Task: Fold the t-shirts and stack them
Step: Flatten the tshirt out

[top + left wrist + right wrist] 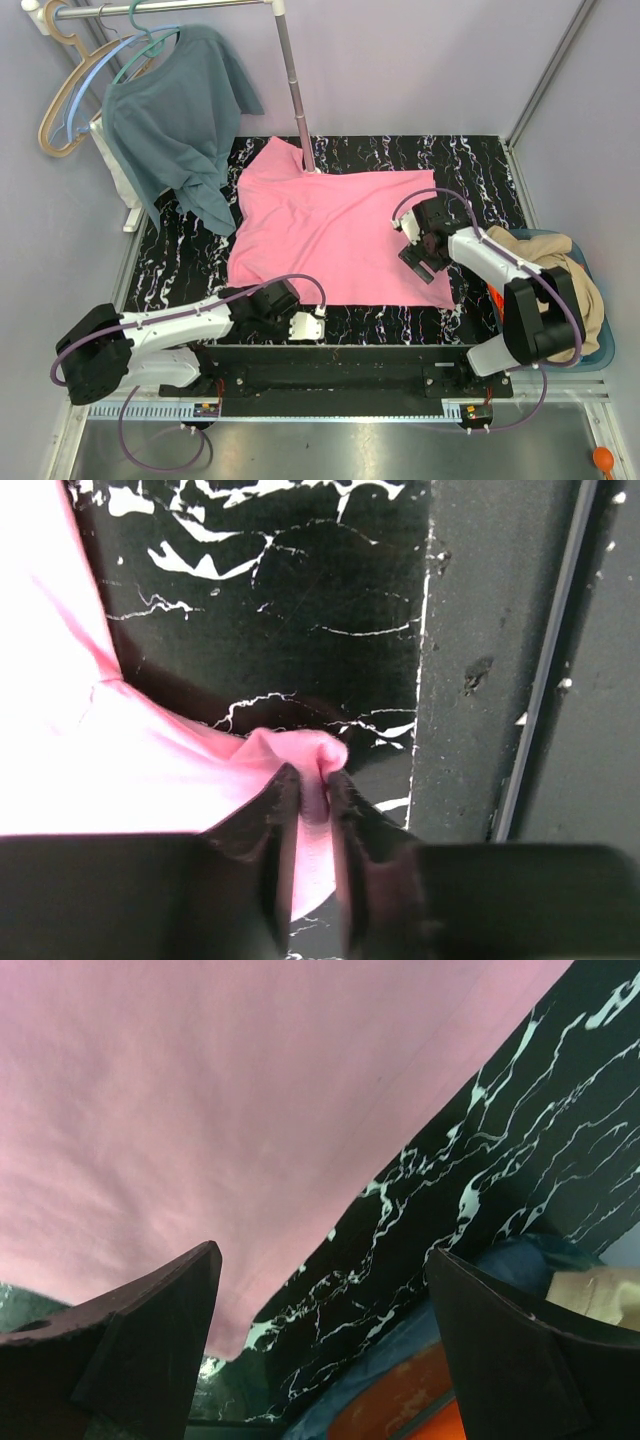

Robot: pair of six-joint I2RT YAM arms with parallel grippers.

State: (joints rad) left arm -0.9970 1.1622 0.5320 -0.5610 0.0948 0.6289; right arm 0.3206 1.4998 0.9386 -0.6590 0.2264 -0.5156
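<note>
Since the left gripper pinches only a small pucker of the pink t-shirt at its 7 o'clock corner, jaws almost together on the cloth, the bit could slip out on lifting. It might also catch just one layer, so the fold goes crooked. Right gripper hangs with jaws wide apart, holding nothing, over the shirt's 4 o'clock hem; an off-edge grab would drag the shirt askew on the table. Shirt lies spread mid-table. Left wrist view shows the pinch, unreadable from the top view. The top and right wrist views show the tan t-shirt in the basket at 3 o'clock.
</note>
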